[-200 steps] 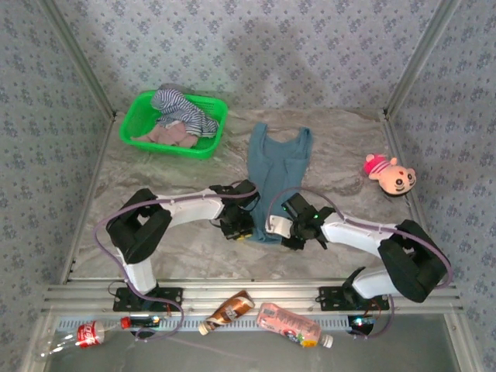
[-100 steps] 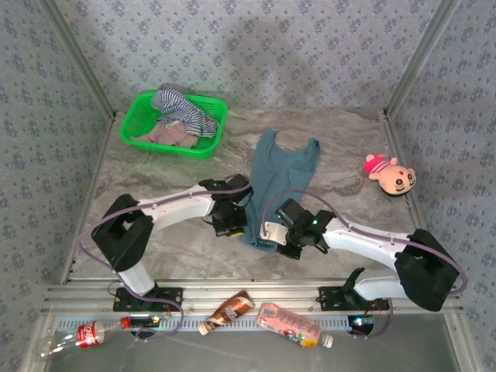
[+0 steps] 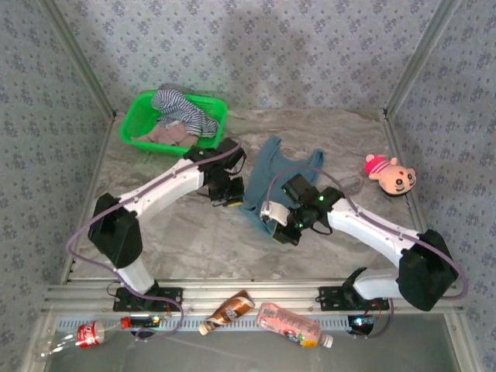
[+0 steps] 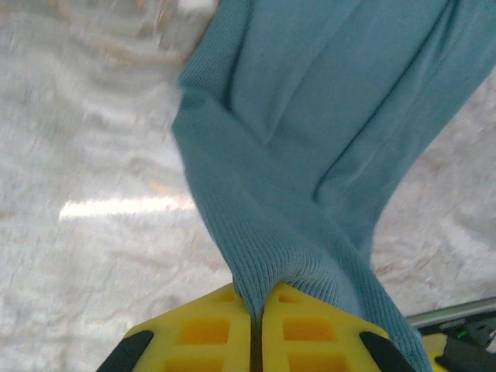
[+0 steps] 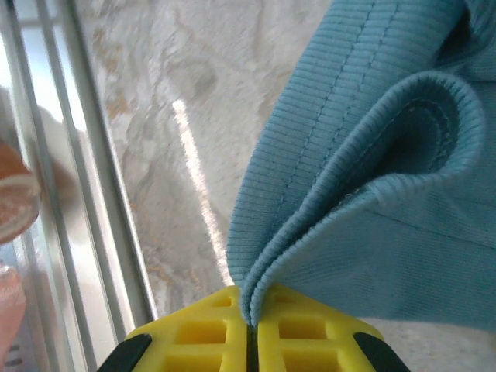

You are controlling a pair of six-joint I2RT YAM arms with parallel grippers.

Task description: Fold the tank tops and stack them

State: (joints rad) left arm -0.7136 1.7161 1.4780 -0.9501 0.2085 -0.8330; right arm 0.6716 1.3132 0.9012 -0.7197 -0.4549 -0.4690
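Tank top [image 3: 287, 167] hem inside left claw [image 4: 257, 319], right claw [image 5: 249, 322]

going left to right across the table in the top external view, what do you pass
green basket -> teal tank top -> pink plush toy

table [image 3: 178, 232], basket [image 3: 167, 146], plush toy [image 3: 389, 173], teal top [image 3: 285, 167]

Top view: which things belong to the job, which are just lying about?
Job: teal tank top, pinched by left gripper and right gripper; striped tank top, pink tank top, green basket.
Lying about: plush toy, cola bottle, brown bottle, pink bottle.
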